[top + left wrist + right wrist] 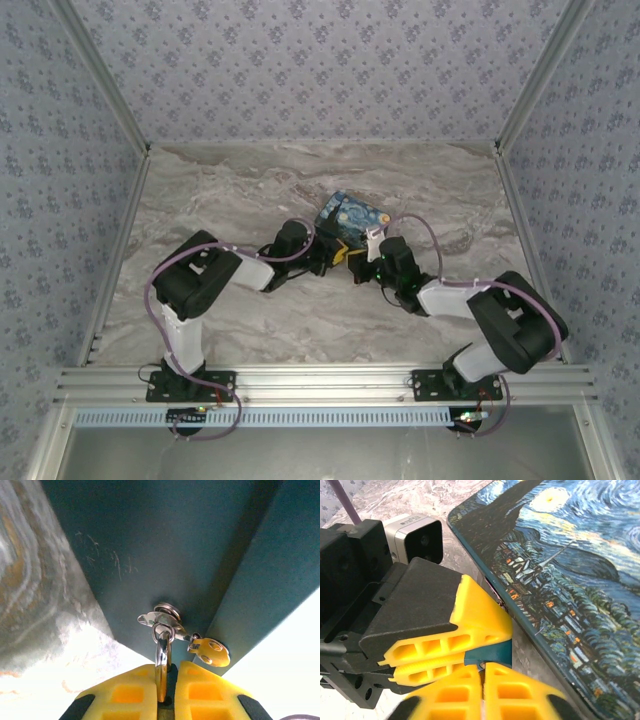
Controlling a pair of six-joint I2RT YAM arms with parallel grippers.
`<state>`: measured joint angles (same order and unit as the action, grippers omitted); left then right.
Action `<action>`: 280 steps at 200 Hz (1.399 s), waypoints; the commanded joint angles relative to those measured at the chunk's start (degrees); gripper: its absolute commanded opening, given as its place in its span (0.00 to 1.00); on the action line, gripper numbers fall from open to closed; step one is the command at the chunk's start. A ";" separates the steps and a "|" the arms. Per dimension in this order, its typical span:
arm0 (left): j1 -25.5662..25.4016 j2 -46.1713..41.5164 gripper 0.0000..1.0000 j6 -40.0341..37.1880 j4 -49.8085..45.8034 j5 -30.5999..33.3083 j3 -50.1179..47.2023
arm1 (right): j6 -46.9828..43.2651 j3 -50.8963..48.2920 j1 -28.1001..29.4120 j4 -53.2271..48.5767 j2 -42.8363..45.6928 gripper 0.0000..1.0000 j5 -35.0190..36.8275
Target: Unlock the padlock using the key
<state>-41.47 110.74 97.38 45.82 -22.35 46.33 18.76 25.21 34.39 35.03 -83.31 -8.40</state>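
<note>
L pincer is pinching the padlock, lower centre of the L wrist view, with the shackle through the box hasp. R pincer is pressed nearly together just below it; can't tell if the key's inside. Step, I'd say: turning the key in the keyhole. Next you need a steady L hold.

You can read no text, label, brand, number or sign here. The box, at 2 o'clock in the right wrist view, carries a swirling night-sky painting without lettering. The padlock, at 6 o'clock, shows no legible marking.
</note>
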 commanded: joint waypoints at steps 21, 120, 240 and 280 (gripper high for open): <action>-0.35 -2.08 0.00 -0.91 0.32 0.21 -1.76 | -1.34 -2.53 -0.43 -1.59 7.30 0.33 -5.00; -1.15 -2.20 0.00 -1.14 -0.38 0.33 -2.40 | -19.26 -3.91 2.31 -17.04 19.35 0.45 4.43; 1.02 -5.07 0.00 -10.14 -3.10 -3.75 -2.82 | -40.53 -7.38 17.64 0.94 10.03 0.47 28.58; 2.07 -7.91 0.00 -16.07 -8.62 -4.89 -2.16 | -40.37 -7.02 20.34 1.54 7.33 0.51 32.54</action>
<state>-40.07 106.43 87.05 40.21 -25.21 43.66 -20.56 17.50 53.56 34.13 -74.81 19.49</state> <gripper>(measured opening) 0.097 0.498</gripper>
